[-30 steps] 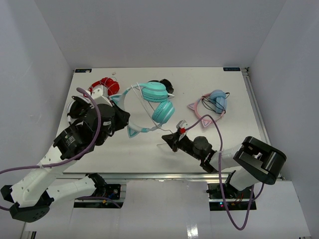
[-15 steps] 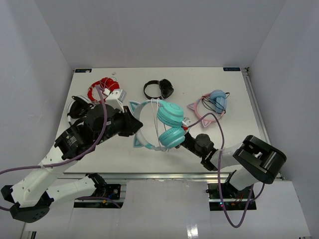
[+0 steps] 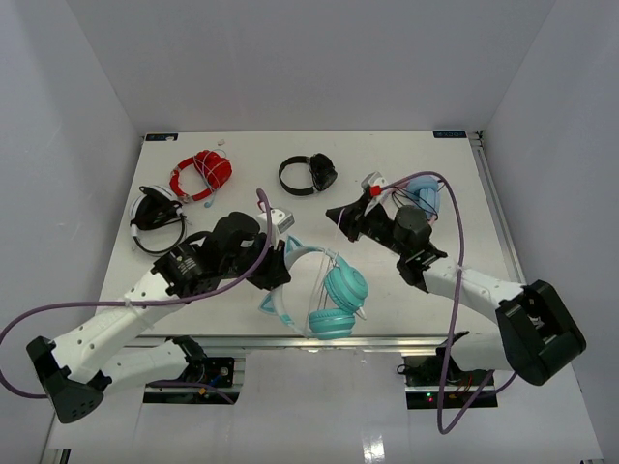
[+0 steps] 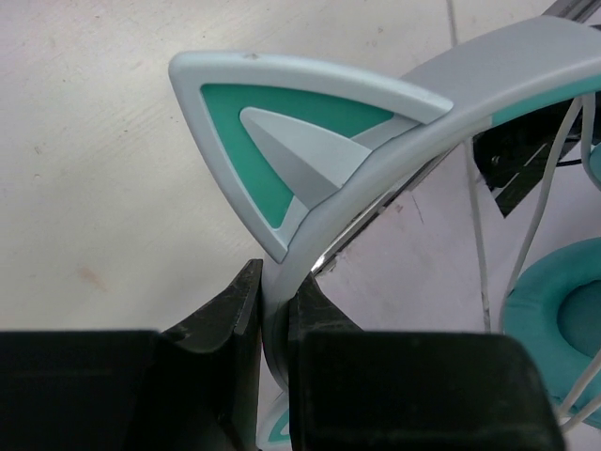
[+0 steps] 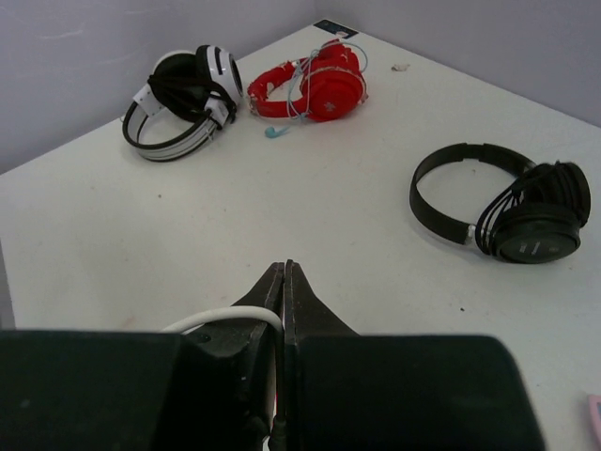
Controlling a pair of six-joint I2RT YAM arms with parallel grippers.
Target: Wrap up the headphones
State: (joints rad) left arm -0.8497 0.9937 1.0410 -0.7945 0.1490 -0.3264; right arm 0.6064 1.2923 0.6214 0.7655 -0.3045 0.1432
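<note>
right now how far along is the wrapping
Done: both grips are set. The left gripper is shut on the headband of the headphones, and the right gripper is shut on the cable.
In hand: a few strands cross by the cups, so winding looks begun.
Left: wind the rest.

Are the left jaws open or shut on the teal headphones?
Shut: both jaws press the headphones' grey headband at a cat ear's base.

A robot lab cell: a white worktop (image 3: 256, 153) boxed in by plain pale walls (image 3: 309, 58), with a cabled left arm (image 3: 106, 329) and right arm (image 3: 474, 290) bolted at its near edge.
</note>
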